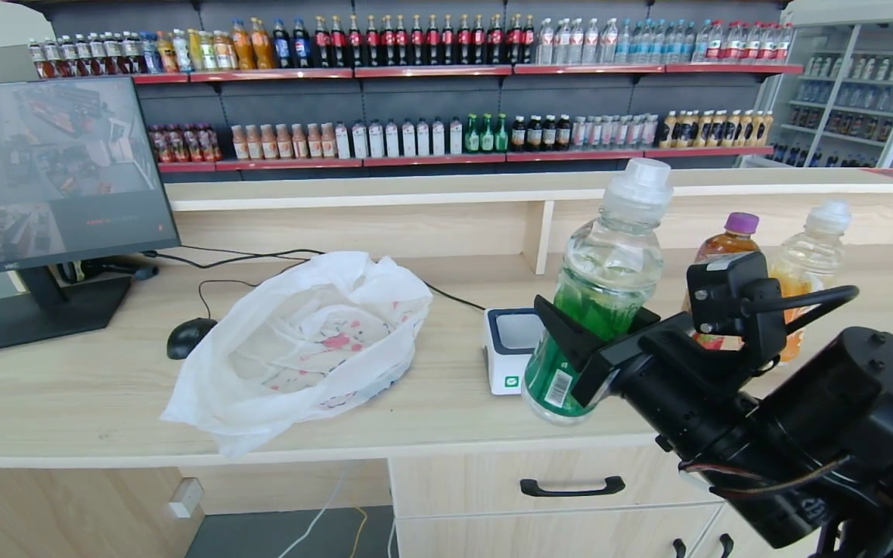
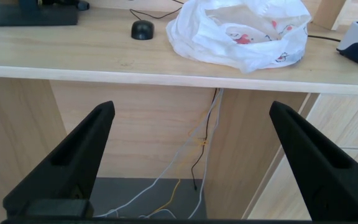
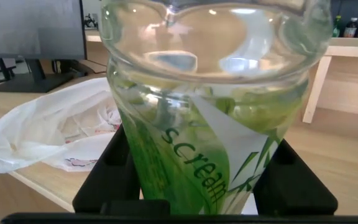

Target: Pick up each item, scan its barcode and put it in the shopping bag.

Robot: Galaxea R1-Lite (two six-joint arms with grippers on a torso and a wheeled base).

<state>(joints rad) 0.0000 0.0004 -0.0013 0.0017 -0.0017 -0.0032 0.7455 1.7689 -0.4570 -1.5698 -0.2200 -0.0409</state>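
Bottle: green-labelled bottle (image 1: 609,271) is held tilted at centre right of the head view, low over the worktop (image 1: 67,387). Whether its base rests there cannot be told.
Grip: right end effector (image 1: 578,353) pinches the bottle across its labelled lower half, leaving the barcode patch near the base uncovered.
Scanner: white scanner (image 1: 510,349) sits just left of the bottle, window upward. The hold appears meant to present the code to it.
Bag: white shopping bag (image 1: 307,341) lies open at centre frame, left of the scanner, placed to receive scanned goods.
Queue: purple-capped bottle (image 1: 729,240) and white-capped bottle (image 1: 822,240) stand at right, behind the arm.
Spare arm: left end effector (image 2: 191,109) hangs spread wide and empty, low before the worktop's front edge, out of the way.
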